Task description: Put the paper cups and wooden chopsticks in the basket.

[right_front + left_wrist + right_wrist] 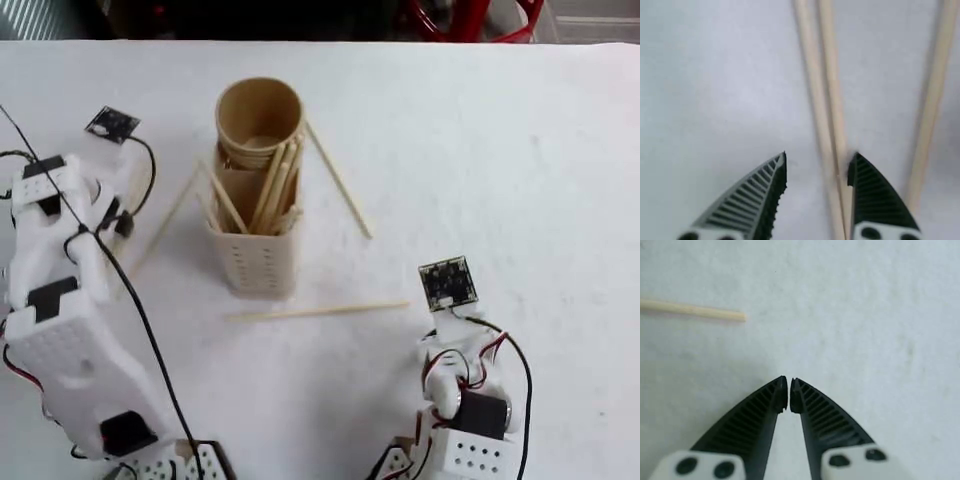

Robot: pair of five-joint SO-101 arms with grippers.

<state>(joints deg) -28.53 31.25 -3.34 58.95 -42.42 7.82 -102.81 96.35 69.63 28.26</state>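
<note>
Left end effector (820, 155) open over two chopsticks (829, 75) on table (715, 75); right end effector (789, 379) closed, empty, near third chopstick (690, 310).

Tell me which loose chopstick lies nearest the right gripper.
The chopstick lying crosswise in front of the basket; its tip ends near the right gripper. The other chopsticks lie slanted beside the basket.
</note>
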